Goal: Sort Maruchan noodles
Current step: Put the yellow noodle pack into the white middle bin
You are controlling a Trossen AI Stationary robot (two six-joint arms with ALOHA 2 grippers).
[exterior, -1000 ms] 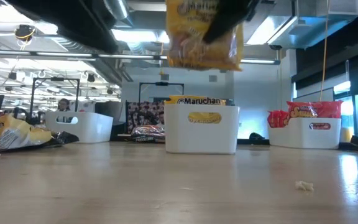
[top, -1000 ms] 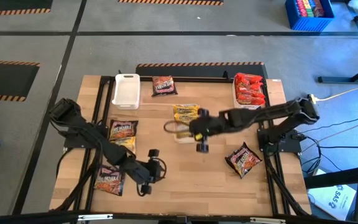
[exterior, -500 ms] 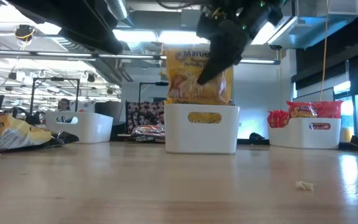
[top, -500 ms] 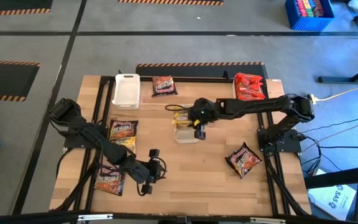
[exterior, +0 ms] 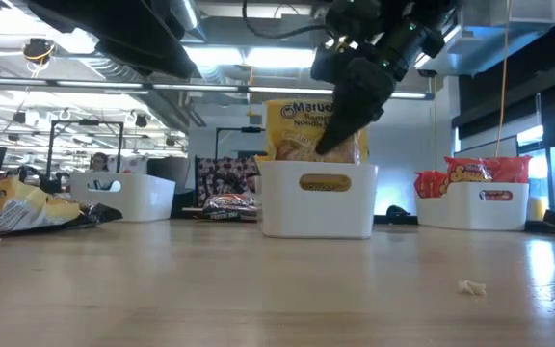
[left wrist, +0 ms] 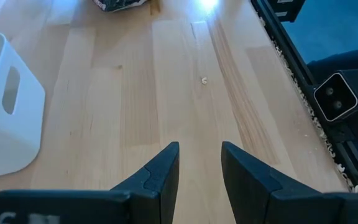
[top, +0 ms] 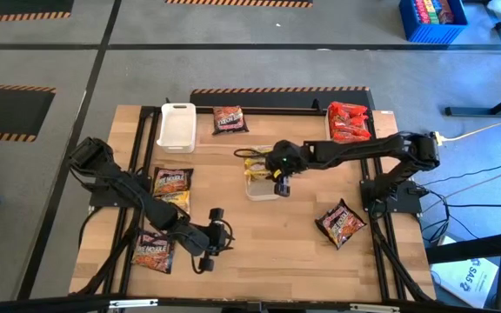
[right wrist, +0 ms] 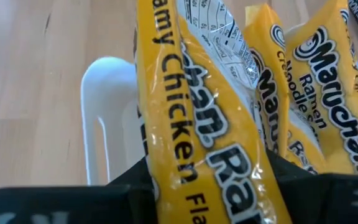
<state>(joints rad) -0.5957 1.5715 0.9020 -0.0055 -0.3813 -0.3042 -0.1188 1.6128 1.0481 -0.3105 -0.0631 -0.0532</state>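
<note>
Over the middle white plastic tray (top: 260,186) at the centre of the wooden worktop (top: 268,243), right gripper (top: 278,180) with fingers clamped on a yellow crinkly Maruchan ramen packet (right wrist: 199,118), lowered partly into the tray beside other yellow packets (right wrist: 316,93). Near the front left edge, left gripper (left wrist: 199,163) low above bare wood, fingers slightly apart, holding nothing. Beside the left arm, hot noodle packets (top: 170,182); red packets (top: 349,124) in the far-right white tray.
</note>
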